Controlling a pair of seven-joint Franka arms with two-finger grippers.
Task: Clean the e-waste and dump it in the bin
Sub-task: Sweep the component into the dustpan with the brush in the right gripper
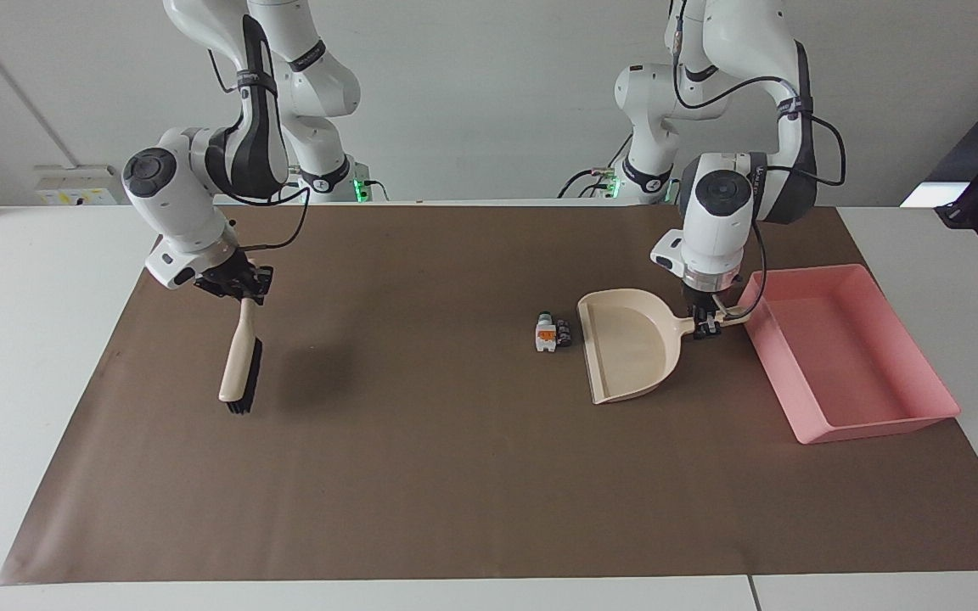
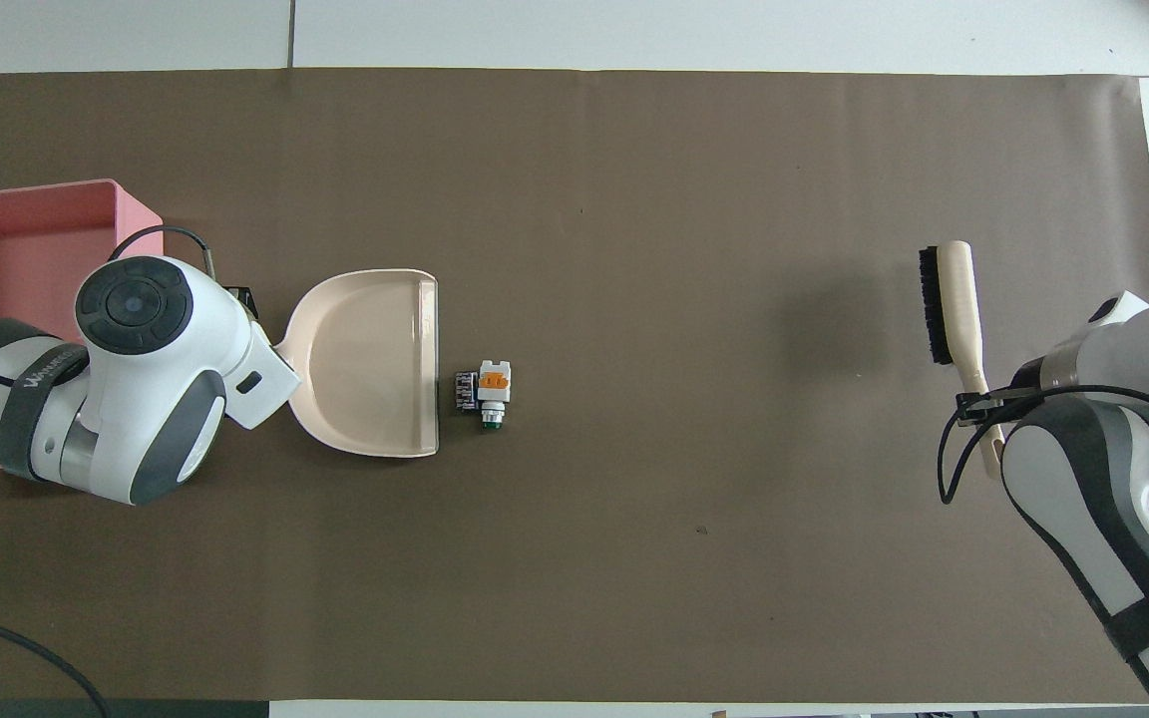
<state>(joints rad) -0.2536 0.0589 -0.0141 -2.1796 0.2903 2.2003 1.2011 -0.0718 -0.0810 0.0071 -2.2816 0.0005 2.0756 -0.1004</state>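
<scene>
The e-waste [image 1: 550, 333] is a small white block with an orange mark and dark bits beside it, lying mid-mat; it also shows in the overhead view [image 2: 487, 389]. My left gripper [image 1: 707, 325] is shut on the handle of the beige dustpan [image 1: 625, 352], whose open lip faces the e-waste a short gap away. In the overhead view the dustpan [image 2: 370, 364] shows, but the left arm hides most of its gripper. My right gripper [image 1: 238, 284] is shut on the handle of a beige brush [image 1: 238, 369] and holds it above the mat, bristles sideways, toward the dustpan. The pink bin [image 1: 875, 420] stands beside the dustpan's handle.
A brown mat [image 1: 455, 467] covers most of the white table. The brush [image 2: 949, 299] hangs over the right arm's end of the mat, well apart from the e-waste. The bin [image 2: 36, 259] sits at the left arm's end.
</scene>
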